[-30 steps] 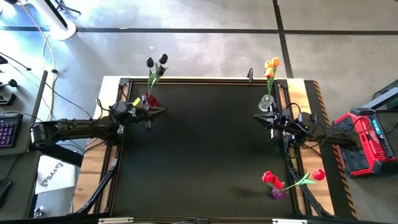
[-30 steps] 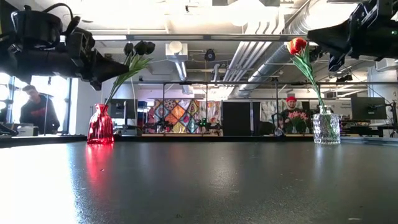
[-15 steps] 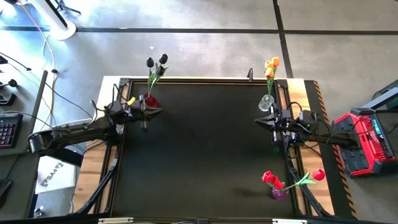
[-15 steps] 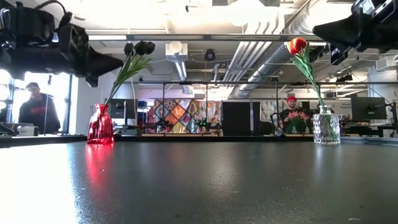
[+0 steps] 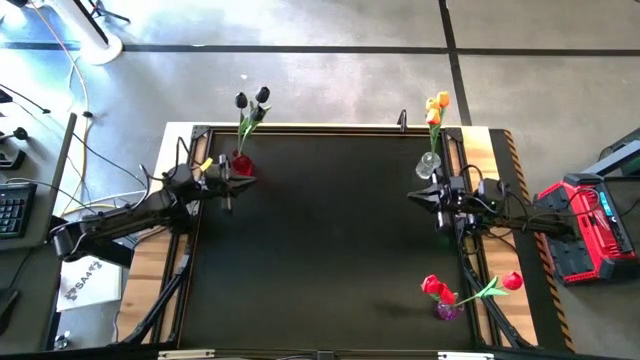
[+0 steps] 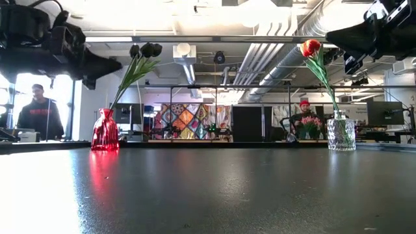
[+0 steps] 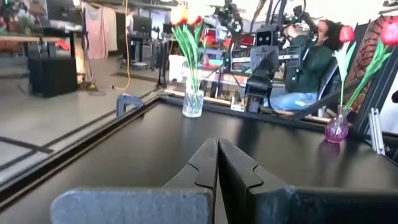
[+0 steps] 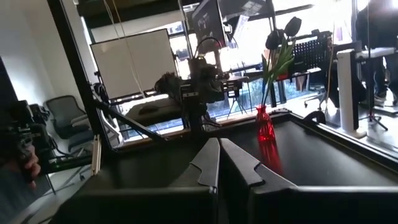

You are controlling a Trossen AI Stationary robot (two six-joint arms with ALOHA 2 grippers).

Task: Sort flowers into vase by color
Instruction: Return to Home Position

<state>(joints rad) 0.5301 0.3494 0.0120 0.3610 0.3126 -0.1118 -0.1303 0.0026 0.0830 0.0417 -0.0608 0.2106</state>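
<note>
Black flowers (image 5: 250, 100) stand with their stems in a red vase (image 5: 241, 162) at the table's far left. Orange and red flowers (image 5: 436, 105) stand in a clear vase (image 5: 429, 165) at the far right. Red flowers (image 5: 432, 287) lean out of a purple vase (image 5: 446, 310) at the near right. My left gripper (image 5: 252, 180) hovers shut and level just near of the red vase, holding nothing. My right gripper (image 5: 412, 194) hovers shut just near of the clear vase, also holding nothing. Each wrist view shows its own fingers closed together: left (image 7: 217, 163), right (image 8: 219, 163).
The black tabletop (image 5: 330, 250) lies bare between the two arms. A clamp (image 5: 402, 121) sits on the far edge. A red machine (image 5: 585, 225) stands beyond the right edge. People are in the room behind the table (image 6: 40, 114).
My left gripper has drawn back a little toward the table's left edge and risen slightly, staying shut and level. My right gripper has stayed in place and tipped its fingers up a little, nearer to level. The vases and flowers have not moved.
</note>
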